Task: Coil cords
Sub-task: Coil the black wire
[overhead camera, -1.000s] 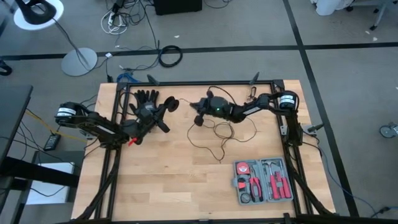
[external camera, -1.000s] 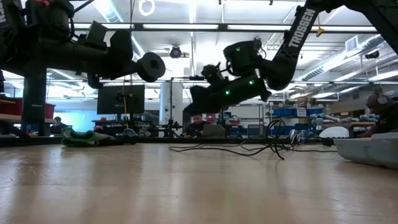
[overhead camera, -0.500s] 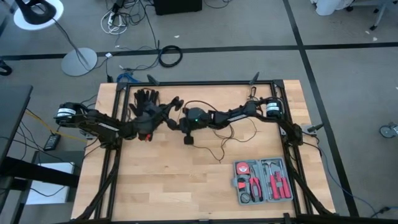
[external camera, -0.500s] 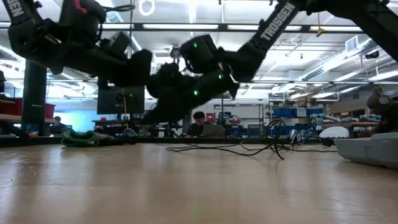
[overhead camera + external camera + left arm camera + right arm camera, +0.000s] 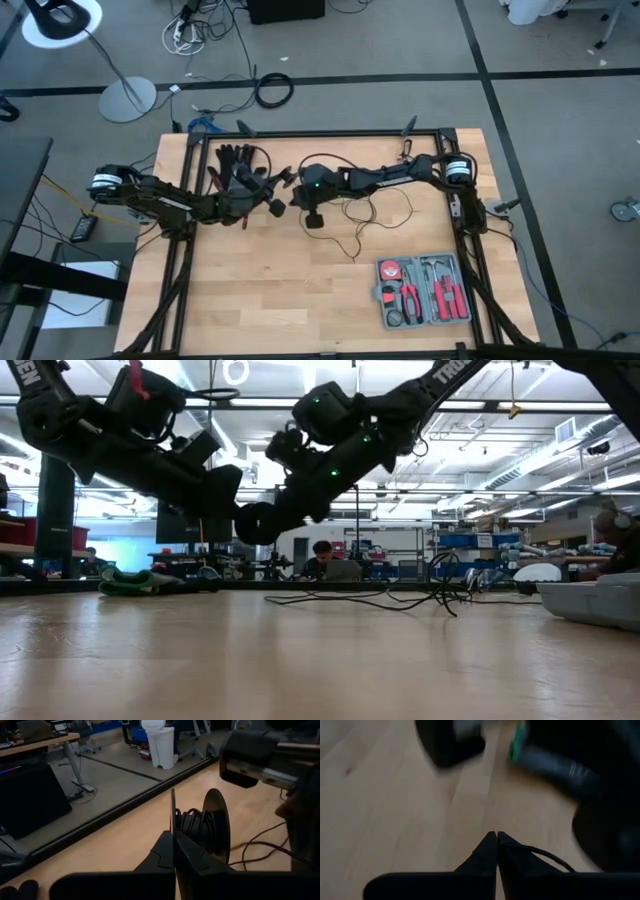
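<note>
1. The spool (image 5: pixel 202 825), a small black reel with two round discs and thin black wire wound between them, hangs in the air above the wooden table (image 5: pixel 260 290), just beside the black glove (image 5: pixel 232 157).
2. The left gripper (image 5: pixel 268 196) has its fingers (image 5: pixel 170 851) pressed together on the rim of the spool's nearer disc, holding it up.
3. From the spool the loose wire (image 5: pixel 365 215) trails away from the glove and lies in slack loops on the table.
4. The right gripper (image 5: pixel 296 198) sits just beside the spool, on the side away from the glove. Its fingers (image 5: pixel 492 851) are pinched together with a strand of the wire at their tips; I cannot tell for sure that it is gripped.
5. Well apart from the glove, near the table's opposite corner, lies an open tool kit (image 5: pixel 423 290) with red-handled pliers.
</note>
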